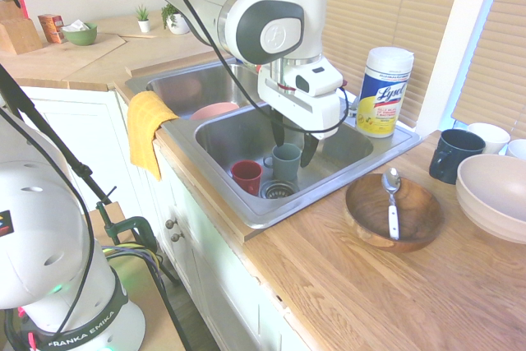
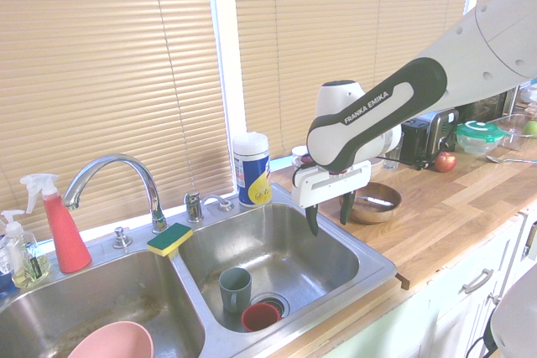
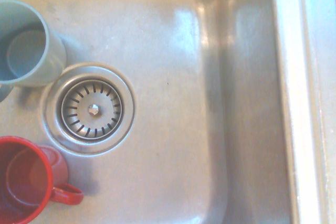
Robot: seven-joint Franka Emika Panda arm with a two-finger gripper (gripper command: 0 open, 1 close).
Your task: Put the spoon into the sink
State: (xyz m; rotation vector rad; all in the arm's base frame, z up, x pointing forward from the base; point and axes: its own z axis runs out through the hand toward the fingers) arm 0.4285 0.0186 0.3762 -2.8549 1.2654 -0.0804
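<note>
- A white robot arm (image 1: 275,30) reached over a household sink (image 1: 220,147), its jaws parted and grasping nothing.
- The spoon (image 1: 393,203), silver at one end and white at the handle, lay in a round wooden bowl (image 1: 411,232) on the bench (image 1: 345,285), off to one side of the jaws and outside the basin.
- The job appeared to be in its opening step, the approach to the spoon, with neither the pickup nor the drop into the sink done.
- The next move called for the jaws to travel sideways over the basin's edge to the bowl, line up across the white handle, descend and close, then lift clear of the wooden rim before returning over the basin.
- The arm stretched out above the counter and bent at its wrist, the hand hanging below with both jaws aimed down into the basin, well apart from the spoon.
- Below the jaws, the wrist view showed the round strainer (image 3: 93,109) with a grey-blue mug (image 3: 31,43) and a red mug (image 3: 26,182) close beside it, two likely obstacles for a careless release.
- A tub of wipes (image 1: 384,92) stood behind the basin near the jaws, and the bowl's sloping sides seemed the likeliest source of trouble, since the spoon could slide as they closed.
</note>
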